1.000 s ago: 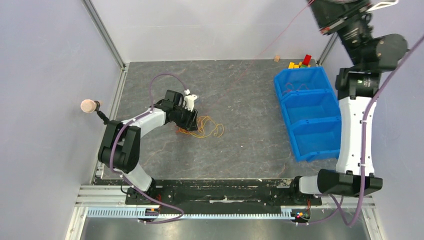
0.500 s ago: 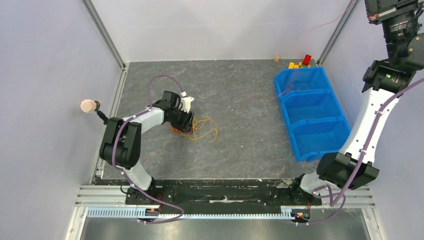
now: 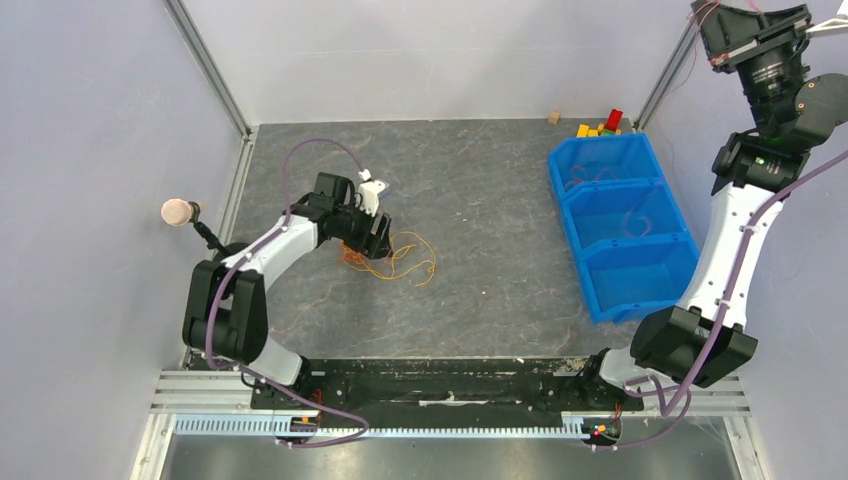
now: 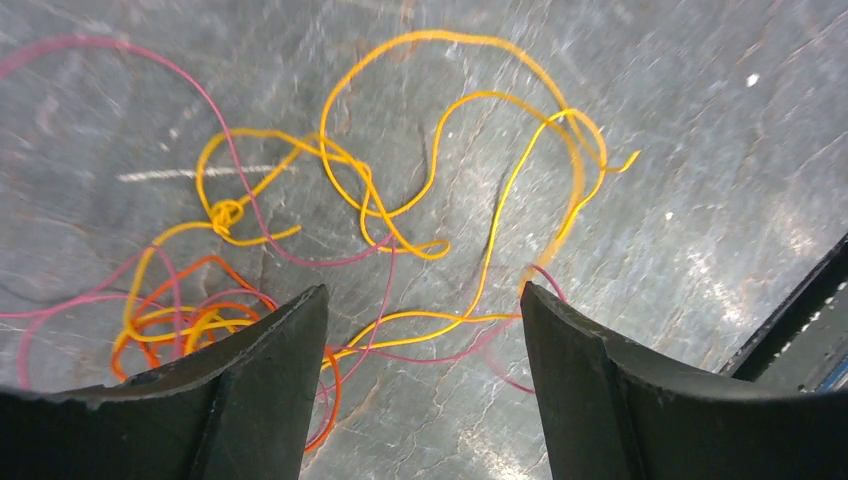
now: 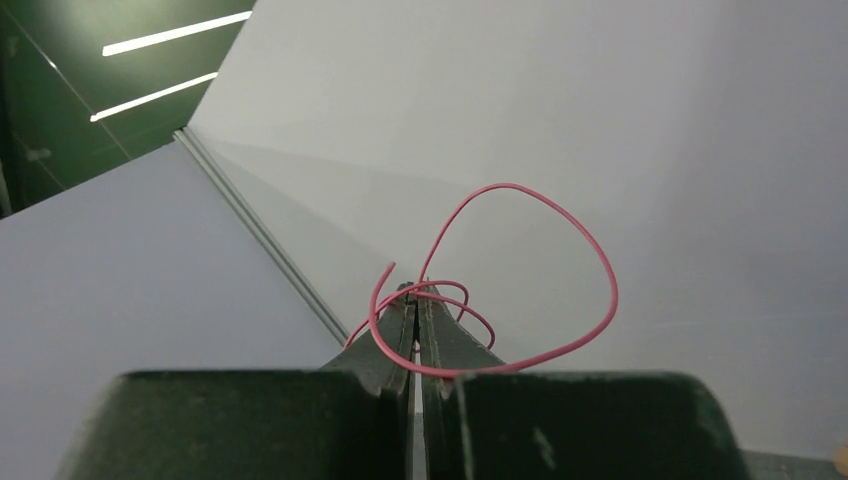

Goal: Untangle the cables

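Note:
The cables [image 3: 400, 255] lie in a loose tangle on the grey table, left of centre. In the left wrist view they show as yellow loops [image 4: 455, 100], orange coils [image 4: 165, 300] and a thin pinkish-red strand [image 4: 215, 120]. My left gripper [image 3: 377, 238] hovers just over the tangle's left part. It is open [image 4: 420, 330]; strands run across the gap on the table below, and nothing is pinched. My right gripper [image 3: 703, 14] is raised high at the back right. It is shut [image 5: 415, 300] on a curled red cable [image 5: 560, 215] that hangs free of the tangle.
A blue three-compartment bin [image 3: 585, 225] stands on the right, with thin strands in its far two compartments. Small coloured blocks [image 3: 602, 124] lie behind it. A pink-tipped stalk [image 3: 178, 211] stands at the left wall. Metal frame posts mark the back corners.
The red cable, first stretched from the tangle to the right gripper, has come free and curled up at it. The right arm has swung further right. The left jaws have opened wider.

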You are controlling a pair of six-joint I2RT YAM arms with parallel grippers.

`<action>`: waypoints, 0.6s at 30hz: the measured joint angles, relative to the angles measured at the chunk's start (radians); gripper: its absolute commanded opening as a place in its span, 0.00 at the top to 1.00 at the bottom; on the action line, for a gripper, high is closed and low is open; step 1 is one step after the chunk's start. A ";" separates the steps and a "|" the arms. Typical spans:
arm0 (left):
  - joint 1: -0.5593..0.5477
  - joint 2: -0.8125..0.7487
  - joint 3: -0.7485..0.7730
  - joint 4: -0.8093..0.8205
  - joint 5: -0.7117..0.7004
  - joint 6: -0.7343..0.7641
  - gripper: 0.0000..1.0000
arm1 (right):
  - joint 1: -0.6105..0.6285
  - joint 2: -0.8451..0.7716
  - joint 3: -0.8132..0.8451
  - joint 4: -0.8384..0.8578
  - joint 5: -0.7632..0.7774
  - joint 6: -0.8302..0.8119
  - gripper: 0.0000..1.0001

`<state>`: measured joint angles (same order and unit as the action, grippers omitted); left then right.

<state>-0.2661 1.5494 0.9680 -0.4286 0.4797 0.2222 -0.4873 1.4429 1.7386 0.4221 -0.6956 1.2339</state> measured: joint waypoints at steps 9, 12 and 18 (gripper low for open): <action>0.000 -0.096 0.105 -0.043 0.051 -0.005 0.20 | -0.011 -0.063 -0.181 -0.093 -0.024 -0.200 1.00; 0.000 -0.117 0.116 -0.054 0.056 -0.010 0.19 | -0.015 -0.087 -0.243 -0.163 -0.023 -0.314 1.00; 0.000 -0.138 0.117 -0.059 0.065 -0.017 0.18 | -0.066 -0.105 -0.310 -0.324 -0.013 -0.580 1.00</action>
<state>-0.2661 1.4113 1.0855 -0.4877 0.5446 0.2054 -0.5533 1.3376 1.4284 0.0978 -0.7090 0.6540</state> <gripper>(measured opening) 0.809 0.007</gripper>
